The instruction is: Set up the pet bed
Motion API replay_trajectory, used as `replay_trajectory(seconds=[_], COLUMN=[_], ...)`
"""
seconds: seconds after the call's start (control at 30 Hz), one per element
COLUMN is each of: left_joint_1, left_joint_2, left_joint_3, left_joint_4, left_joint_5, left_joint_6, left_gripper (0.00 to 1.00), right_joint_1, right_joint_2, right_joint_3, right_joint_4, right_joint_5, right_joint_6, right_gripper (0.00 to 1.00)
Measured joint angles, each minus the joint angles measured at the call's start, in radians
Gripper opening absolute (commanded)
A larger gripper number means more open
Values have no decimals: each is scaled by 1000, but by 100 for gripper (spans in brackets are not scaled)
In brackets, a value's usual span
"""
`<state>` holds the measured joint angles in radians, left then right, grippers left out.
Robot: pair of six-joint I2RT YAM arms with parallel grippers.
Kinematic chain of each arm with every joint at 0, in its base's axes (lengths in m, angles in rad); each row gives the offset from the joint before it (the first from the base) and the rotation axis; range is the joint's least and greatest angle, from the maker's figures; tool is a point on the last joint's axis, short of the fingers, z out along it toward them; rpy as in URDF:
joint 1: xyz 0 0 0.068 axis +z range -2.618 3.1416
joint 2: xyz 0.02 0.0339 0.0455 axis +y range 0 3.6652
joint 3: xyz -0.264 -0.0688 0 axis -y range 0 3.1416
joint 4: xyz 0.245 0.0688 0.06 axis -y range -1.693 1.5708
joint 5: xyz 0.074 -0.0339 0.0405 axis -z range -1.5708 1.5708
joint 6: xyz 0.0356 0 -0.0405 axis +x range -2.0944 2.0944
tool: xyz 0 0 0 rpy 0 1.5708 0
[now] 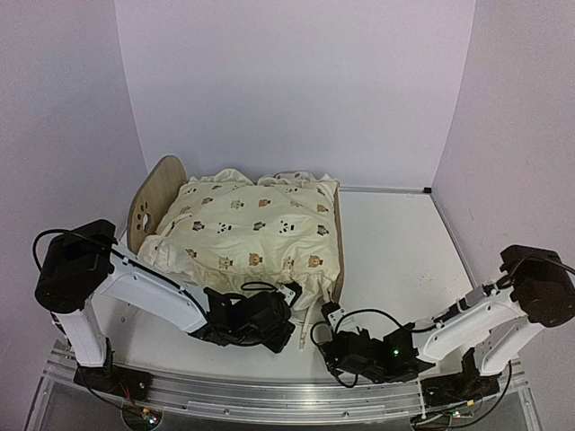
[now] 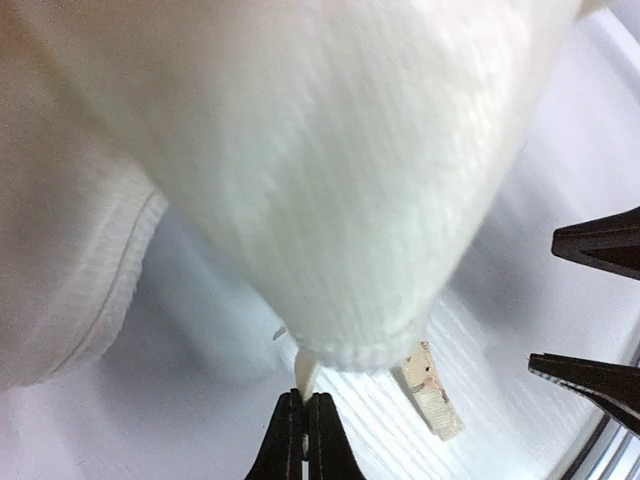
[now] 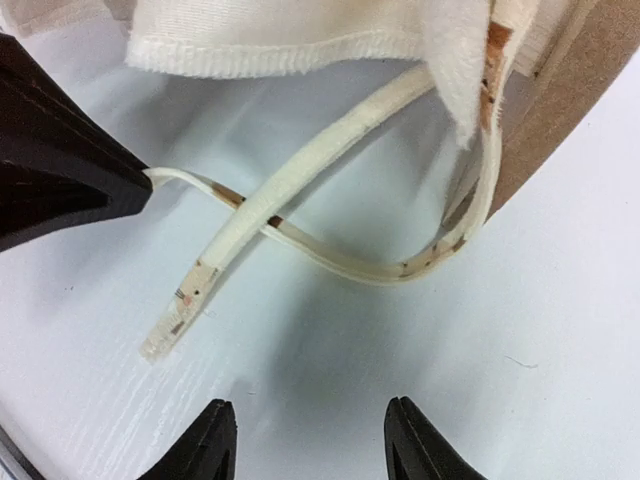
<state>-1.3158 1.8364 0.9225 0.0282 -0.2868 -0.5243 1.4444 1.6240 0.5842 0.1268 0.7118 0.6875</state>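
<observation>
The pet bed stands at the left middle of the table, with its arched wooden headboard (image 1: 153,202) at the left and its footboard (image 1: 340,265) at the right. The cream animal-print cushion (image 1: 256,229) lies over the bed and hides the base. My left gripper (image 2: 305,398) is shut on a cream tie strap (image 2: 306,374) that hangs from the cushion's near corner (image 2: 330,180). In the top view it (image 1: 289,316) sits at that near corner. My right gripper (image 3: 308,420) is open and empty, low over the table, just short of two looping tie straps (image 3: 300,200).
The footboard's wooden edge (image 3: 585,90) shows at the top right of the right wrist view. A loose strap end (image 2: 432,390) lies on the white table (image 1: 395,251). The right gripper's fingers (image 2: 600,245) are close beside my left gripper. Purple walls enclose the table.
</observation>
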Motion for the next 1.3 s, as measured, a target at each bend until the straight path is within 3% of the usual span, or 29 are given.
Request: replay_trajectory(seconds=[0.3, 0.63, 0.73, 0.8, 1.07, 1.3], left_joint_1=[13, 13, 13, 13, 13, 14], left_joint_2=[-37, -36, -36, -37, -37, -37], left_joint_3=[-48, -48, -48, -49, -64, -67], left_joint_4=[88, 114, 117, 123, 137, 136], left_joint_5=[70, 101, 104, 105, 110, 104], left_joint_6=[-74, -87, -87, -87, -87, -87], left_gripper=[0, 0, 0, 0, 0, 0], right_joint_1=[-3, -3, -3, -3, 11, 28], right_joint_2=[-9, 109, 138, 156, 186, 182], right_joint_3=[4, 79, 80, 80, 94, 94], right_joint_4=[93, 154, 161, 164, 173, 162], right_joint_5=[-45, -89, -83, -77, -26, -3], right_joint_6=[13, 13, 16, 20, 24, 17], right_gripper=[53, 48, 40, 28, 0, 0])
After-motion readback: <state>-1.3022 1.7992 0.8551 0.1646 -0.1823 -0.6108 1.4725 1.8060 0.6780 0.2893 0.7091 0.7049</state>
